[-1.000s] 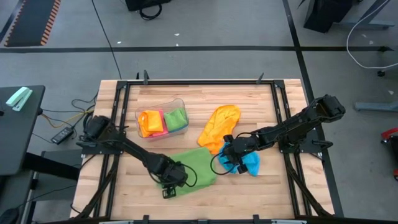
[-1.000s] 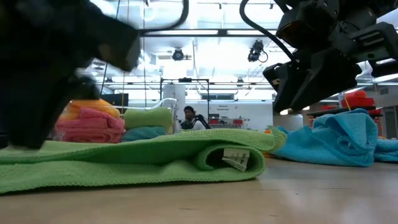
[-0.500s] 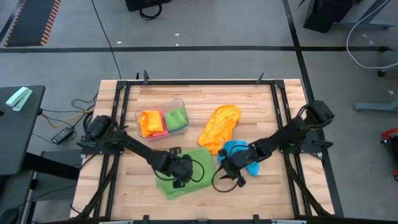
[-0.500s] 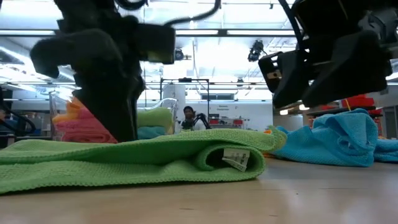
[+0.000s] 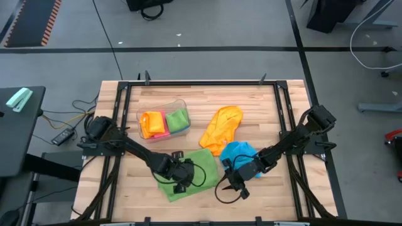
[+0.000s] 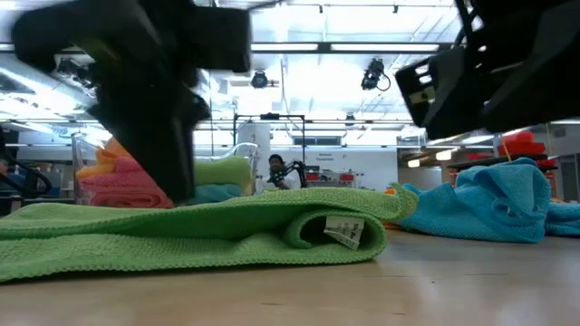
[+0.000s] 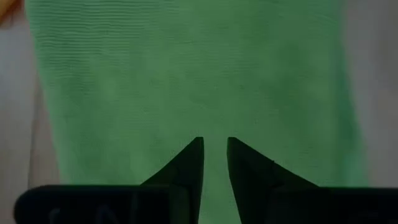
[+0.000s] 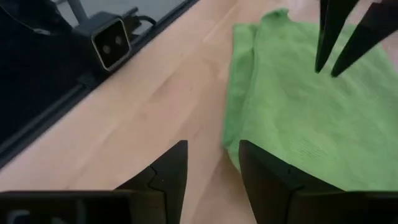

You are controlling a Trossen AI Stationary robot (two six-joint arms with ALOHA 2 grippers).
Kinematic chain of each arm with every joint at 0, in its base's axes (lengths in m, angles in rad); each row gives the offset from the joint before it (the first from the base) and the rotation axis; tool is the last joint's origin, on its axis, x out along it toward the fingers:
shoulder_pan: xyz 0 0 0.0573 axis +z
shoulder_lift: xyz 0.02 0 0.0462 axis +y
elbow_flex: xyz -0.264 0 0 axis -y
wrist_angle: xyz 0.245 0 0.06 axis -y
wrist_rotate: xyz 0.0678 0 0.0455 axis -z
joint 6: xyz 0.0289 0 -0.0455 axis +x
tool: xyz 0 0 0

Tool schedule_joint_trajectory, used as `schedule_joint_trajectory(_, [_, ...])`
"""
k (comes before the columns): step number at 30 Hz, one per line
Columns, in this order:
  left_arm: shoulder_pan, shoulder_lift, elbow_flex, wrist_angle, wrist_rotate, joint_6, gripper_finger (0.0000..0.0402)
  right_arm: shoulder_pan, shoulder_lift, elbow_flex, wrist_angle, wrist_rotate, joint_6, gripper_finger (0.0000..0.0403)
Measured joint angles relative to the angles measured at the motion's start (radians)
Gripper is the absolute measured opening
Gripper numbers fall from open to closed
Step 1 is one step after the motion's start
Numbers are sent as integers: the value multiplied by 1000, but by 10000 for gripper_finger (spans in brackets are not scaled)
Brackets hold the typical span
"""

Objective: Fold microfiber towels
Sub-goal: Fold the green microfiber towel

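Note:
A green towel [image 5: 204, 162] lies folded near the table's front edge, its rolled fold with a white label [image 6: 346, 232] facing the low camera. My left gripper [image 7: 215, 146] stands over the middle of it, pointing steeply down, fingers a narrow gap apart with nothing between them. My right gripper [image 8: 211, 152] hangs open just off the towel's right edge [image 8: 233, 134], above bare wood, slanting toward the table's left. Behind it a blue towel [image 5: 239, 150] lies crumpled on the table, and an orange towel [image 5: 221, 125] lies farther back. My left gripper has its fingertips [image 8: 318, 65] close over the green towel's top face [image 7: 186, 74]; I cannot tell whether they touch it.
A clear tub [image 5: 143, 115] at the back left holds folded orange, pink and green towels. The low camera [image 8: 109, 38] sits at the table's near edge facing the green towel. Black frame rails run along both sides of the table.
My right gripper has left the blue towel and come toward the table's near edge, ending beside the green towel's right edge. My left gripper has swung from the towel's near left part to over its middle and has tipped. The towels have stayed put.

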Motion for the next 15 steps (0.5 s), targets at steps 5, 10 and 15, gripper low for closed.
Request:
schedule_joint_trajectory(5, [-40, -2, 24, 15, 5, 71, 95, 10, 0, 0, 1, 64, 64, 152])
schedule_joint_trajectory(10, [-41, 0, 24, -1, 29, 79, 100, 5, 0, 0, 25, 80, 114, 152])
schedule_joint_trajectory(15, [-45, 0, 24, -7, 224, 57, 91, 22, 0, 1, 39, 83, 115, 152])
